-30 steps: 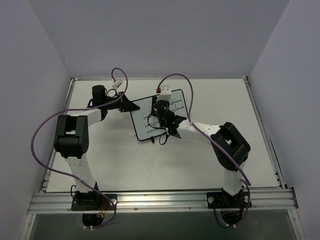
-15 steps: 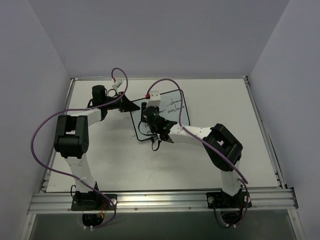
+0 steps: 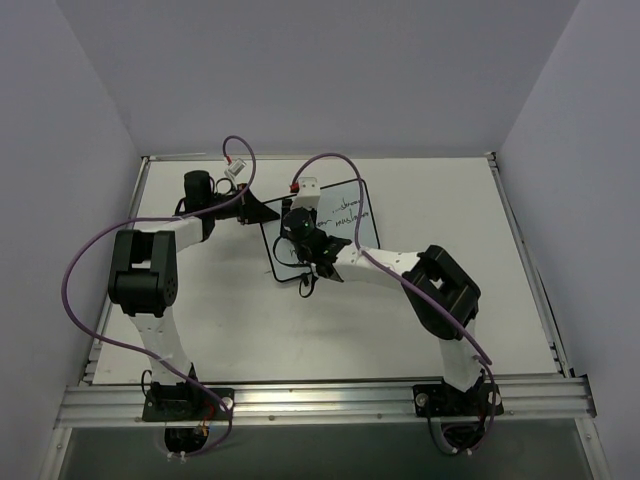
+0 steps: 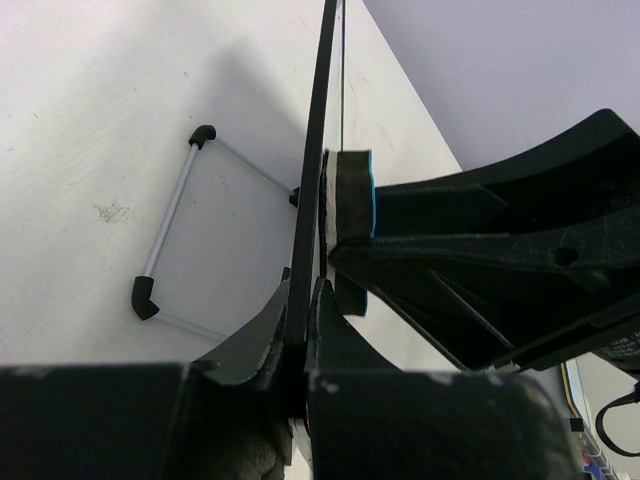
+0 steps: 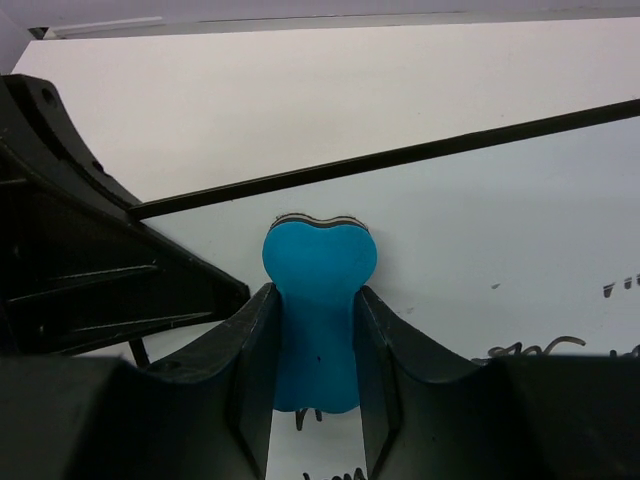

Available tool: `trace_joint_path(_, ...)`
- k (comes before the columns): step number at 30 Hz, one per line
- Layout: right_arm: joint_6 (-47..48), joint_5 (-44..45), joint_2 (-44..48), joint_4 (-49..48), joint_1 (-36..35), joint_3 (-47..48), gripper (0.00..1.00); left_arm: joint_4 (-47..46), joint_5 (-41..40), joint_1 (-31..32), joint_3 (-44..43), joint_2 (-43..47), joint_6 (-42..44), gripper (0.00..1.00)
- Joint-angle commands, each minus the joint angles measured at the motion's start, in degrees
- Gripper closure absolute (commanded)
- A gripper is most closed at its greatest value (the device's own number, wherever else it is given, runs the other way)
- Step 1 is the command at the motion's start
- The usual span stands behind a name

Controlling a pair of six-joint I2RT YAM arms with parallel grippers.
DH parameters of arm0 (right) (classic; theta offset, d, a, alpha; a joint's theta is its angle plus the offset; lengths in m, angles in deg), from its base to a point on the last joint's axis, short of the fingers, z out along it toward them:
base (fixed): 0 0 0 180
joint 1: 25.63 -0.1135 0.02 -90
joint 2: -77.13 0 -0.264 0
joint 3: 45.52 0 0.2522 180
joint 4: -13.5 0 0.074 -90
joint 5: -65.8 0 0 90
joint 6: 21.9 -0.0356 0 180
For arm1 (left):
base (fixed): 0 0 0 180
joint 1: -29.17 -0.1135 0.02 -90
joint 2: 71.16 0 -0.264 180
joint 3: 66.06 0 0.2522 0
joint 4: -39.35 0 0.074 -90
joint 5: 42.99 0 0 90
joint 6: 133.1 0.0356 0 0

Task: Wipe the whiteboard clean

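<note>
Whiteboard (image 3: 340, 200) is sitting far-centre on the table (image 3: 200, 300), the left gripper (image 3: 258, 212) pinching its left edge; the right gripper (image 5: 316, 330) is clutching the blue eraser (image 5: 318, 260) against its face; firm, flat, overlapping strokes toward the black writing (image 5: 530, 350) look best.

Glossy whiteboard (image 5: 500, 230), matt blue eraser (image 5: 318, 300)
</note>
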Motion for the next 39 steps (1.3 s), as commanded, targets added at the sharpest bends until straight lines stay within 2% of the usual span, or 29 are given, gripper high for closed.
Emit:
trace_joint_path(1, 0.7, 6.1, -0.9, -0.6, 2.3, -0.7, 1.00, 1.6, -12.3, -1.3, 1.6, -1.6, 11.2, 0.98)
trace_joint_path(17, 0.6, 4.5, 4.4, -3.1, 12.9, -10.8, 1.00, 1.6, -12.0, -1.3, 1.6, -1.6, 11.2, 0.98)
trace_joint_path(27, 2.8, -3.7, 7.4, -6.4, 21.6, -16.2, 1.00, 1.4, -12.0, -1.3, 1.6, -1.6, 11.0, 0.98)
trace_joint_path(39, 5.4, -8.8, 7.6, -6.1, 22.4, -12.8, 1.00, 1.3, -11.9, -1.3, 1.7, -1.6, 11.0, 0.98)
